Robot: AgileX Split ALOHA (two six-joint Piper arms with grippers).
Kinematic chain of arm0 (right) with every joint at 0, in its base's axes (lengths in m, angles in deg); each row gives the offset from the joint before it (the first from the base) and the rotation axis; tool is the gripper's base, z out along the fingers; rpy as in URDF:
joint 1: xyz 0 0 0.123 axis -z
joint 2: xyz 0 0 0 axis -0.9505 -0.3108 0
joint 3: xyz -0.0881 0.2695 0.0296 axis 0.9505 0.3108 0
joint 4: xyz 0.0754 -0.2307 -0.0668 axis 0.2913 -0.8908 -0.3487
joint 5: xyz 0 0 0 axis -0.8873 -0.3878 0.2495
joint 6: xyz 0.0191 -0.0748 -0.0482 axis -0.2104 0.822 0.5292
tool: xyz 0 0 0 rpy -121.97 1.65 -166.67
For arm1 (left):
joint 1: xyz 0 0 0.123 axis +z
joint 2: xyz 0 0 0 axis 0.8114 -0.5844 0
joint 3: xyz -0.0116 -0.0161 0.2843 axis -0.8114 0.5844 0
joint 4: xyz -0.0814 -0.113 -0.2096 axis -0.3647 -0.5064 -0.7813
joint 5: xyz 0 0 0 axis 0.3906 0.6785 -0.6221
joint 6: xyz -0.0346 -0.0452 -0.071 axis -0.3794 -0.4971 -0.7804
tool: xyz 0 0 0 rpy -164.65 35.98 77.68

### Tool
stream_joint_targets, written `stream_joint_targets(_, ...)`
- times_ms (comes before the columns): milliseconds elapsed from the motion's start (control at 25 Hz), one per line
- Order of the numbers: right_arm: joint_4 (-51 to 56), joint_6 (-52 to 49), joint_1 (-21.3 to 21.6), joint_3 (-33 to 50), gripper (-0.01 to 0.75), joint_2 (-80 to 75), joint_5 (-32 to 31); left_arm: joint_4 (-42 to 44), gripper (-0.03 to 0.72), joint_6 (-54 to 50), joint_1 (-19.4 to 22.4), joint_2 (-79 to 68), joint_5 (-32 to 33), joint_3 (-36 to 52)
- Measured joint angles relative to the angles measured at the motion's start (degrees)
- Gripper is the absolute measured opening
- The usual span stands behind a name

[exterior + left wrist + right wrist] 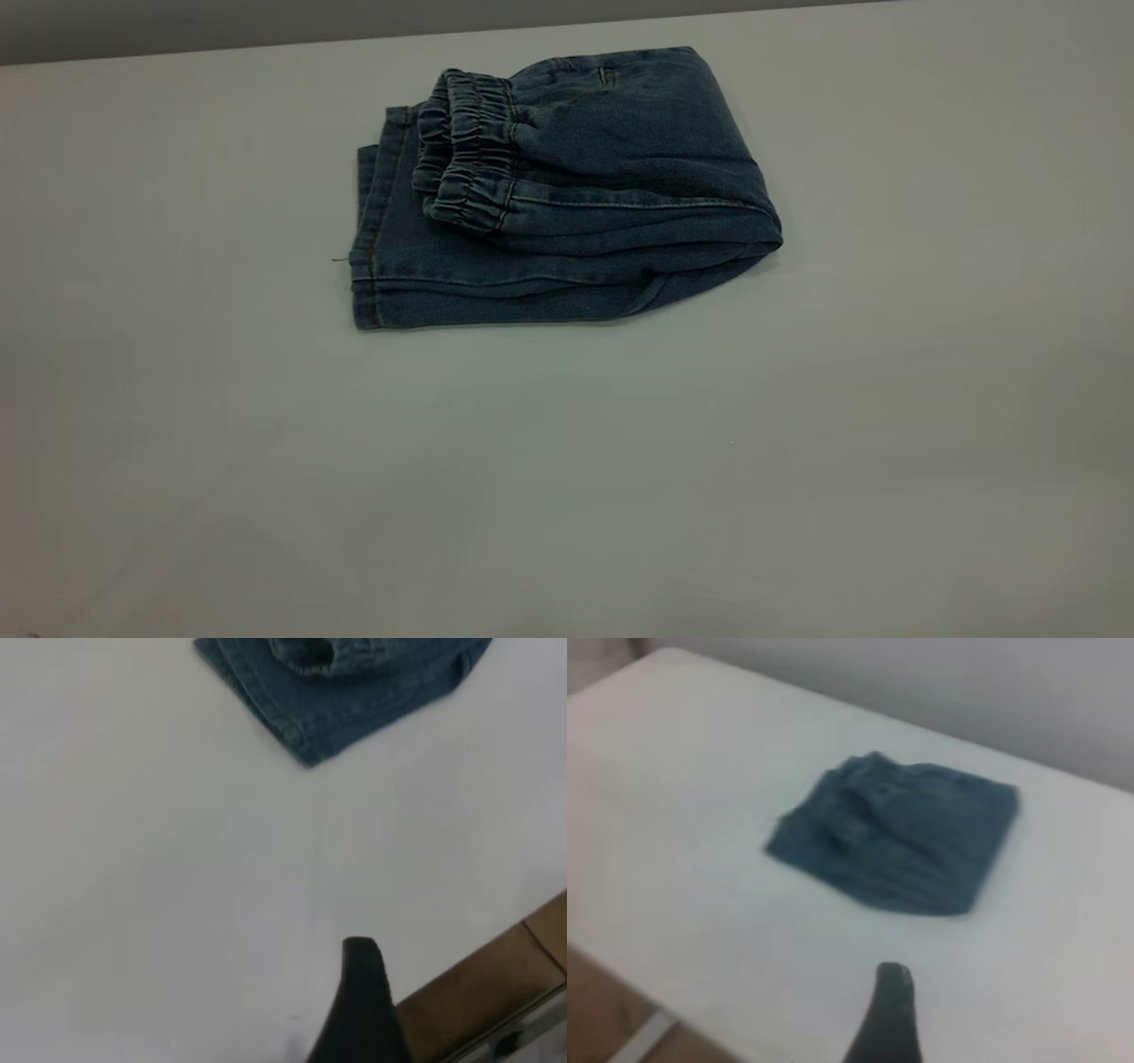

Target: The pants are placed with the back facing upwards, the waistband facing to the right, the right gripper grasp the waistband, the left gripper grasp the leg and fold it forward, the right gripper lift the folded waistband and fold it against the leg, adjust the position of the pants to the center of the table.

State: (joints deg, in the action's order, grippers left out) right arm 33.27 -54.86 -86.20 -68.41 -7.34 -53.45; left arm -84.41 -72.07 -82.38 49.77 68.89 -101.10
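Note:
The pants [567,195] lie folded into a compact blue denim bundle on the table [797,461], towards its far side. The gathered waistband [469,151] is on top, doubled back over the stitched leg hems [368,266] at the bundle's left end. The printed leg is hidden inside the fold. Neither arm shows in the exterior view. In the left wrist view a black tip of my left gripper [359,992] hangs over bare table near its edge, well away from the pants [345,691]. My right gripper [890,1010] is likewise far back from the pants [904,846]. Neither holds anything.
A grey wall [177,27] runs behind the table's far edge. Brown floor [496,992] shows past the table edge beside the left gripper, and floor [602,1010] also shows beyond the near corner in the right wrist view. Wide bare tabletop surrounds the bundle.

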Motion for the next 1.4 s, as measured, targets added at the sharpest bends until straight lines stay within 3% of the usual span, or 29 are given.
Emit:
stream_joint_targets(400, -7.55, -3.62, 0.00, 11.93, 0.552, 5.57, 3.36, -0.13, 0.508, 0.45, 0.00, 13.07, -0.10, 9.55)
stream_joint_targets(880, -8.18, -4.70, 0.00, 12.04, 0.531, 5.51, 4.06, -4.18, 0.508, 0.51, 0.00, 16.70, -8.19, 16.76)
stream_joint_targets(1400, -8.07, -4.70, 0.00, 12.04, 0.531, 5.51, 3.92, -4.12, 0.508, 0.45, 0.00, 16.65, -8.11, 16.76)
